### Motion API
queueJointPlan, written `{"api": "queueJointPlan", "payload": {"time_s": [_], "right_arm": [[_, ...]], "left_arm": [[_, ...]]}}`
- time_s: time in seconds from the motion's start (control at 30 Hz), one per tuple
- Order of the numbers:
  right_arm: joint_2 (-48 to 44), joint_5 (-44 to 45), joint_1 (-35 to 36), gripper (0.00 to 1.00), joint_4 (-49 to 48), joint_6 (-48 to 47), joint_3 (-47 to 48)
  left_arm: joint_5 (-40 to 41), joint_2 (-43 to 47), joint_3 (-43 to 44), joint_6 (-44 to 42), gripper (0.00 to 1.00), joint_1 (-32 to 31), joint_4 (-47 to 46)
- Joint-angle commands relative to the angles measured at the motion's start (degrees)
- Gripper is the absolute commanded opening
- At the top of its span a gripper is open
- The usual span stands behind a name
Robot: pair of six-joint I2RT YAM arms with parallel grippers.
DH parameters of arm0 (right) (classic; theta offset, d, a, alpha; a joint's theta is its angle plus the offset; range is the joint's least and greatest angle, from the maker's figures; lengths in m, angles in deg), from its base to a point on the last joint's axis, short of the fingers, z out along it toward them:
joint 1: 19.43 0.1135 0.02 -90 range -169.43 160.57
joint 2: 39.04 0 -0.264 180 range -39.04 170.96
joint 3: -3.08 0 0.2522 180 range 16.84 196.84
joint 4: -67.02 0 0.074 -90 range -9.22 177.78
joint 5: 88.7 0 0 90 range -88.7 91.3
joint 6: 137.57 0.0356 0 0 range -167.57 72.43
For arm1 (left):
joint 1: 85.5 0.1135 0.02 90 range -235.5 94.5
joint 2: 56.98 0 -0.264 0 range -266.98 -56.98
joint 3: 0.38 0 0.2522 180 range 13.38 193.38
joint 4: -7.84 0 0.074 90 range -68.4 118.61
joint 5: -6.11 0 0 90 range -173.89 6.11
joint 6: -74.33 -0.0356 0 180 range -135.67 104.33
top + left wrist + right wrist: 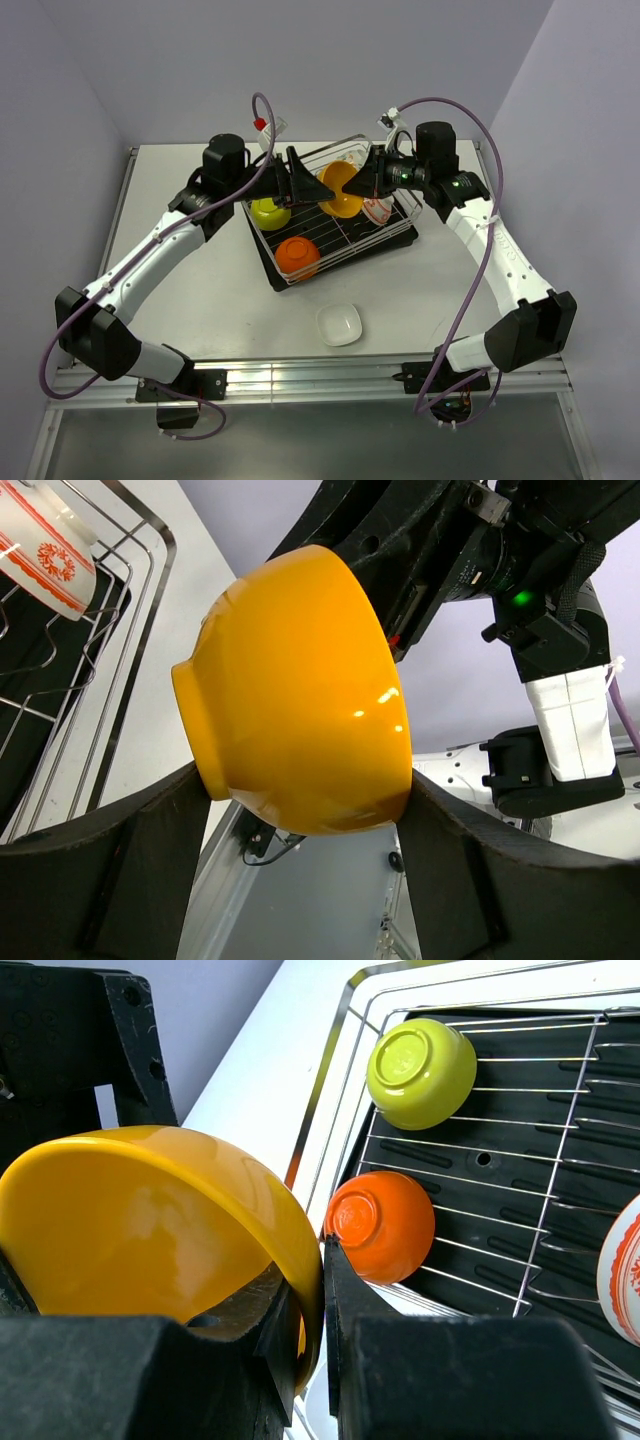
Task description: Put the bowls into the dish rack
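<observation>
Bowl loading, mid-task. Four bowls lie in the rack (405,238): lime bowl (269,212), orange bowl (297,255) and two patterned bowls (378,210). A yellow bowl (340,190) hangs tilted above the rack's middle, between both arms. A white bowl (338,324) sits on the surface (430,290) near the front, untouched. By my reckoning, two of the bowls I can see remain to load.

Right arm (500,250): reaches in from the right, jaws pinched narrow on the yellow bowl's rim, carrying it. Left arm (150,260): reaches in from the left, jaws spread wide to either side of the same bowl's body. Whether they press on it I cannot tell.
</observation>
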Motion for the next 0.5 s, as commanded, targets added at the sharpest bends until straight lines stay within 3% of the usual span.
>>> {"api": "queueJointPlan", "payload": {"time_s": [0.0,0.13,0.23,0.27,0.3,0.37,0.47], "right_arm": [[-0.84,-0.83,0.67,0.00,-3.28,0.38,1.64],[-0.84,-0.83,0.76,0.00,-2.76,-0.05,1.82],[-0.84,-0.92,0.76,0.01,-2.14,-0.32,2.08],[-0.84,-0.83,0.76,0.04,-1.96,-0.32,2.08],[-0.76,-0.75,0.76,0.06,-1.96,-0.40,2.17],[-0.84,-0.48,0.76,0.13,-1.79,-0.58,2.43],[-0.67,0.04,0.76,0.37,-0.83,-0.84,3.05]], "left_arm": [[-0.02,1.09,0.53,0.83,0.75,-1.01,-4.06],[0.69,0.83,0.62,0.30,0.61,-1.45,-3.89],[1.21,0.92,0.53,0.04,0.30,-1.45,-3.54],[1.56,0.92,0.62,-0.48,0.12,-1.45,-2.93],[1.83,0.92,0.88,-0.57,0.04,-1.36,-2.57],[2.36,1.01,0.97,-1.01,0.00,-1.01,-2.13],[4.11,1.27,1.50,-1.97,0.00,-0.05,-0.99]]}}
